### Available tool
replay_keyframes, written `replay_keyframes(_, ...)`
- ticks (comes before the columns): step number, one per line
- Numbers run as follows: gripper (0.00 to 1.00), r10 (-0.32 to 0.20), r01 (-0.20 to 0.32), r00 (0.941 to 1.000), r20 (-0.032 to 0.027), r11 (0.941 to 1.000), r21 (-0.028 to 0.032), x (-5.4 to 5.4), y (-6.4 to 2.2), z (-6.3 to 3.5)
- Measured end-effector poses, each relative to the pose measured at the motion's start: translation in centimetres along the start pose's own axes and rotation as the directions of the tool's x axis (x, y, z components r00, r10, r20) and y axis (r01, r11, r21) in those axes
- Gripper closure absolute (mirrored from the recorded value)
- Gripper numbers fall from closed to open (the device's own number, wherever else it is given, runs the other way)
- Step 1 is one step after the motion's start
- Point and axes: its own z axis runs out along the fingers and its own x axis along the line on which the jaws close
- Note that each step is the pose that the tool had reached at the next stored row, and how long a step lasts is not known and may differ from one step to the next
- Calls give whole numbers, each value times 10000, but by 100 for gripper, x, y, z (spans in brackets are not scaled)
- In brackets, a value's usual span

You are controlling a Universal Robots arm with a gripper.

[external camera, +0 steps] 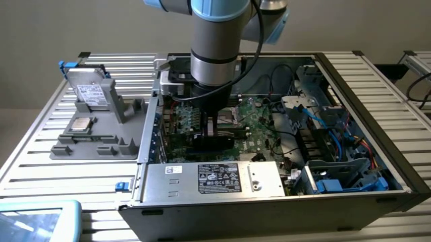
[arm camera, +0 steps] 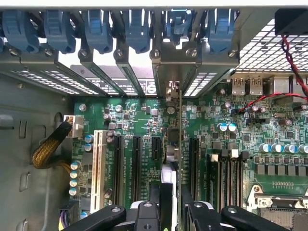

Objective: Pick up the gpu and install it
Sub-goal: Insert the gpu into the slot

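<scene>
Open PC case (external camera: 377, 201) is lying on the slatted table (external camera: 40, 161), with the UR arm (external camera: 214, 45) reaching down into it over the motherboard (external camera: 259, 118).

Grey parts tray (external camera: 94, 141) is sitting outside the case on the exterior view's left, carrying a drive with a white sticker (external camera: 90, 94).

Gripper (arm camera: 171, 211) is clamping the gpu (arm camera: 179, 144) edge-on between its fingers (arm camera: 199, 214), card standing upright over the board. The card's thin edge is running up toward the rear bracket openings (arm camera: 168, 72) under the blue slot latches (arm camera: 134, 29), with black expansion slots (arm camera: 136, 166) lying either side of it.

My read: the pick is done, and the insertion step is in hand. Whether the card edge is already sitting in a slot, I cannot tell. Seating is calling for the card edge lining up square with its slot, the bracket end meeting the rear opening, then a straight push down without tilt.
</scene>
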Motion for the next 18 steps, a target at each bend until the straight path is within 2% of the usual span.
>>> replay_keyframes(18, 73, 8, -8, 10000, 2, 10000, 1, -1, -14, 24)
